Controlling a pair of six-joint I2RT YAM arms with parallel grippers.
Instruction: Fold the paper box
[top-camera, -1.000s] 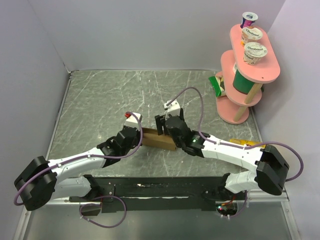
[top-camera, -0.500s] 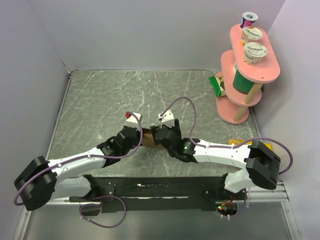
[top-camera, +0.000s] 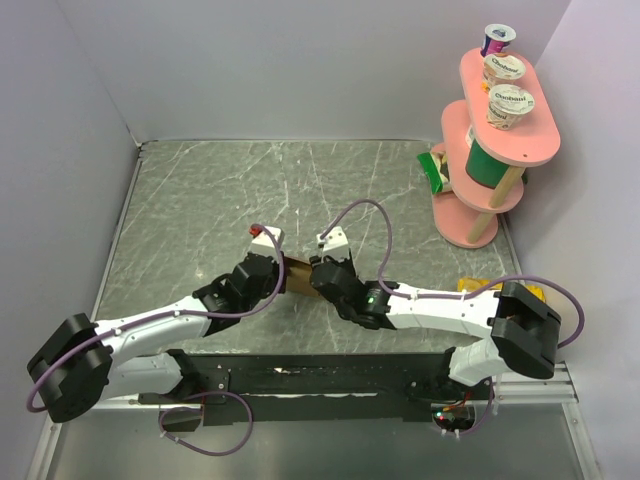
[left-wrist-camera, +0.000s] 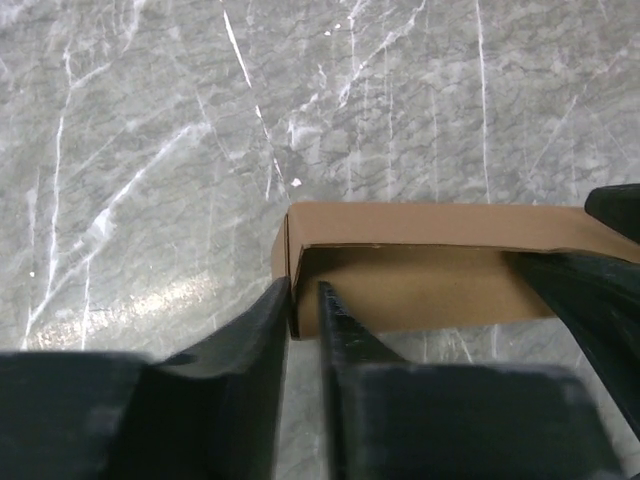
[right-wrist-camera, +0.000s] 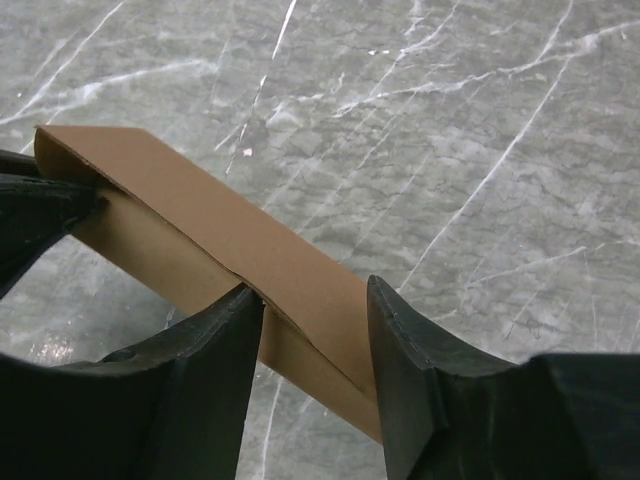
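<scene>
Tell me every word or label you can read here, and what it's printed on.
"Chobani": on the lid of the nearest yogurt cup on the pink stand.
"Chobani": on the lid of the middle yogurt cup, fainter but the same.
Too small to read: the lid of the purple-topped cup.
Too blurred to read: the green packet.
No print at all: the paper box, plain brown.

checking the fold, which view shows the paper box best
Left wrist: the paper box fills mid-frame, its folded corner and top flap plain. Right wrist shows only a slanted strip of it; the top view, a sliver.
</scene>
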